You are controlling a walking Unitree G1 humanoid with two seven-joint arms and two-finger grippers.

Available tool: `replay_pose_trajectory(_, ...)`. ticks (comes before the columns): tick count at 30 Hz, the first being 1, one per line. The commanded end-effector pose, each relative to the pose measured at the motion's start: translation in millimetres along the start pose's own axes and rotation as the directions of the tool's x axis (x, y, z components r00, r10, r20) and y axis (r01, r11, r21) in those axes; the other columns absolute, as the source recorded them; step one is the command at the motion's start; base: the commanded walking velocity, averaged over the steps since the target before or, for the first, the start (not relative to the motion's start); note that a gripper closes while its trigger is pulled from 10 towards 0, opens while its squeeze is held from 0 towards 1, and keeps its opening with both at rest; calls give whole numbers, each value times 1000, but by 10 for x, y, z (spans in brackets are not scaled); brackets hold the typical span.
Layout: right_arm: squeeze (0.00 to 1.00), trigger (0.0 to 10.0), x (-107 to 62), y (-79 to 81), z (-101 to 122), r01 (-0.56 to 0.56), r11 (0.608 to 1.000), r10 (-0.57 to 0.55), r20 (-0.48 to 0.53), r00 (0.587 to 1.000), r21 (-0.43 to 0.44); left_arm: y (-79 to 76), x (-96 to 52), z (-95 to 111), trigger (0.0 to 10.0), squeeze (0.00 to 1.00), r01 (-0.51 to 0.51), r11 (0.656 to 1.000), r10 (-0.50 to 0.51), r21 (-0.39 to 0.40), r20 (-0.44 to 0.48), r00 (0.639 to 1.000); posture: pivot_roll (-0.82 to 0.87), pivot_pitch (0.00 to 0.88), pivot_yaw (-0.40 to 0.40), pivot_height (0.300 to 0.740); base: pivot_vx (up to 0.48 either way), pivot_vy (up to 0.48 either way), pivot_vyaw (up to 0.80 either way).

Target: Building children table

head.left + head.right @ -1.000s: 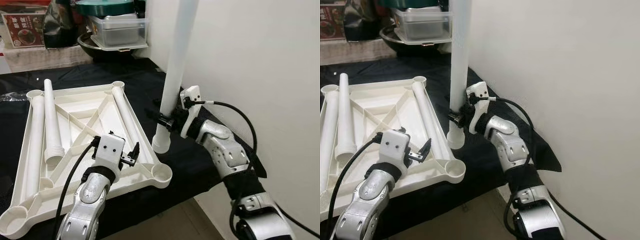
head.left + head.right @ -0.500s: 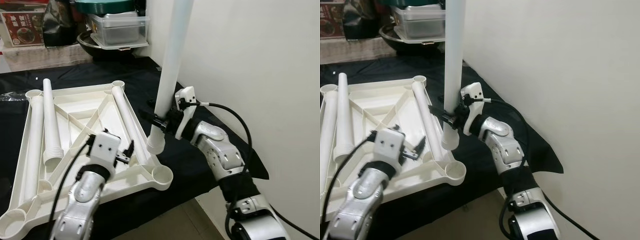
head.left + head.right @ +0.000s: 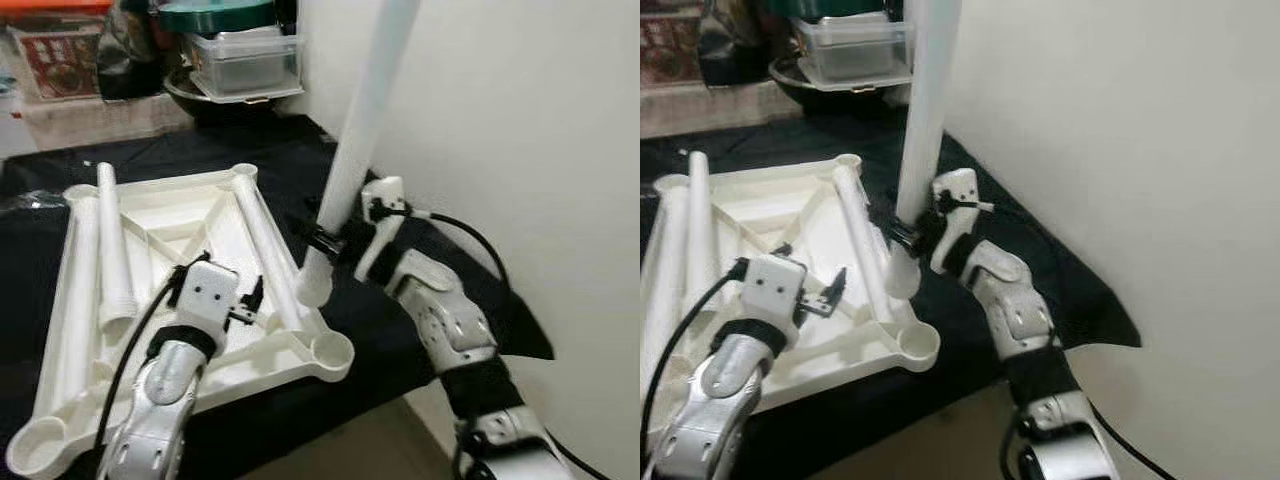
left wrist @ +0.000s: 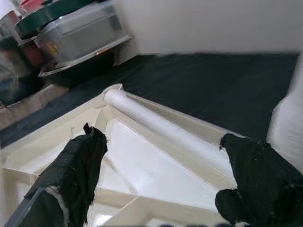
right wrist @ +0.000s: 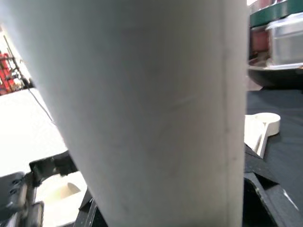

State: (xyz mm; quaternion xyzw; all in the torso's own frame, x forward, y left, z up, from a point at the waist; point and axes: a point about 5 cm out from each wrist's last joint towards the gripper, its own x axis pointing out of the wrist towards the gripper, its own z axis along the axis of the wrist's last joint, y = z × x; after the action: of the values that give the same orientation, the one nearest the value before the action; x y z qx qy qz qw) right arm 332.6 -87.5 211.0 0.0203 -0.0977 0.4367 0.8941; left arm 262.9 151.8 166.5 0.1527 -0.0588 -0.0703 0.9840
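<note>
One leg is in play right now: the right gripper (image 3: 322, 238) is clamped round a long white table leg (image 3: 362, 120) low on its shaft, holding it nearly upright with its top leaning off to the right toward the wall, its lower end (image 3: 312, 285) hanging just over the right edge of the upturned white tabletop (image 3: 190, 225). That tabletop lies underside up on a black cloth (image 3: 400, 330), with round sockets at its corners; the near-right socket (image 3: 332, 351) sits open and bare, a little nearer than the leg's foot. Three more legs lie loose in the tray of the underside, one along the right rim (image 3: 262, 240) and two at the left (image 3: 110, 245). The left gripper (image 3: 250, 300) hovers over the near part of the tabletop with its black fingers (image 4: 78, 163) spread apart and nothing between them. Far off at the back stand a clear plastic container (image 3: 240, 60) and a dark bowl (image 3: 215, 98) under it. To my eye the step in hand is seating this first leg in a corner socket. The next move would call for bringing the foot of the leg nearer and over that open near-right socket, squaring it upright, then pressing or turning it down; the free gripper looks well placed to steady the tabletop so it does not slide on the cloth
</note>
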Motion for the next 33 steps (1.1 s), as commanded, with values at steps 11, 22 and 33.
replay_pose_trajectory(11, 0, 10000, -251, 137, -27, -143, 988, 137, -91, 986, -63, -73, -8, -196, 10000, 0, 35, 994, -34, 106, -10, 999, -32, 0, 83, 740, 0, 0, 0)
replay_pose_trajectory(22, 0, 10000, -236, 286, -35, -227, 972, 219, -124, 968, -53, -202, -21, -231, 10000, 0, 63, 994, -63, 84, -6, 998, -29, 0, 50, 740, 0, 0, 0)
replay_pose_trajectory(33, 0, 10000, -196, 384, -104, -309, 950, 298, -171, 939, -37, -226, -84, -302, 10000, 0, -4, 996, 5, 87, -9, 1000, 27, 0, -40, 740, 0, 0, 0)
